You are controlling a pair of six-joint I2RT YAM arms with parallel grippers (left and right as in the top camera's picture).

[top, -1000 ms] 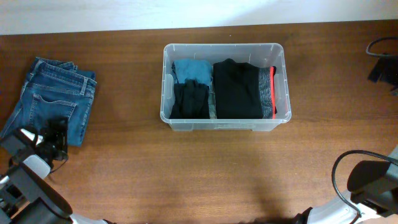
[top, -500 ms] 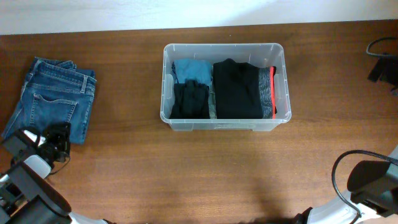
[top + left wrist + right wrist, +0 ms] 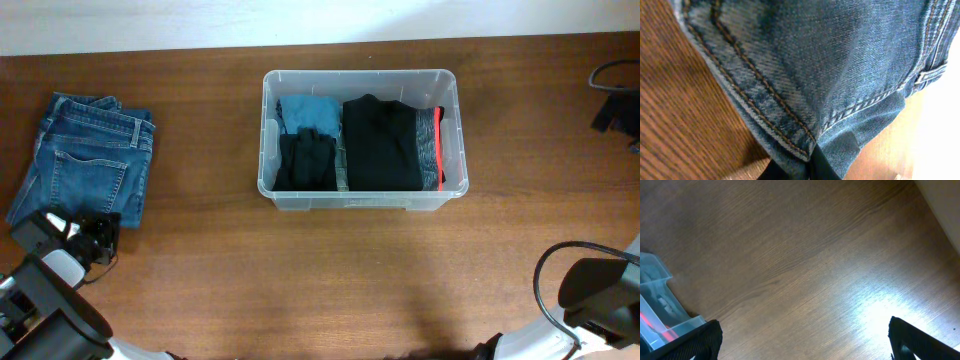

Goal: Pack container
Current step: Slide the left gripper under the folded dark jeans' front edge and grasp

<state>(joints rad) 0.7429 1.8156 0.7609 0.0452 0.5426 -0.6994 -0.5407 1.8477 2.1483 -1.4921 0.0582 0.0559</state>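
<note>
Jeans (image 3: 88, 165) are the piece in hand, lying folded on the bench (image 3: 300, 280), well left of the container (image 3: 360, 74). The container stands mid-bench, holding folded clothes (image 3: 380, 145) in black and teal. The left gripper (image 3: 102, 234) sits at the denim's near hem. Its fingers (image 3: 822, 165) flank the hem's corner, pinching it. The right gripper (image 3: 805, 347) hangs spread and empty over bare wood. The next move likely calls for a slight shift of the jeans, then a release.
</note>
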